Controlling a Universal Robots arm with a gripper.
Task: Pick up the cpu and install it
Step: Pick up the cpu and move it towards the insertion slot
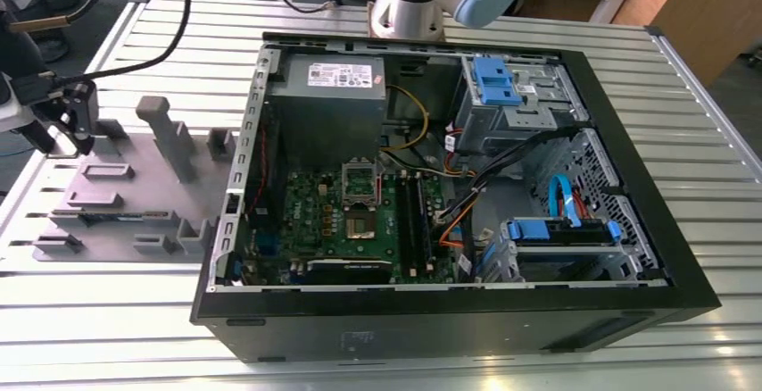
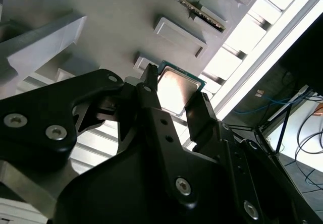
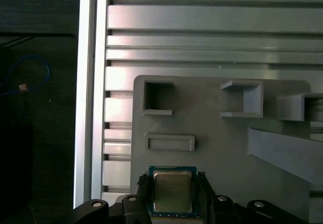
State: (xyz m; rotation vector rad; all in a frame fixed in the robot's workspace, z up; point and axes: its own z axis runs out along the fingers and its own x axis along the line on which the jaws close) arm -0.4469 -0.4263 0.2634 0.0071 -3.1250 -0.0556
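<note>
Far left in the exterior view, the gripper (image 1: 70, 132) hangs over the grey holder tray (image 1: 143, 196), fingertips indistinct. The open PC case (image 1: 417, 324) lies at the tray's 3 o'clock. In both wrist views, the fingers clamp the cpu (image 2: 176, 90) (image 3: 172, 191), covering its side edges. Lid print illegible.

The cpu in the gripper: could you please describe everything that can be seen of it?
The cpu is a small flat square chip: pale silver-grey metal top with faint print, framed by a thin green board edge. In both wrist views it sits between the fingers of the black gripper, which meet two opposite edges, over the grey plastic holder plate. It is lifted clear of that plate.
</note>
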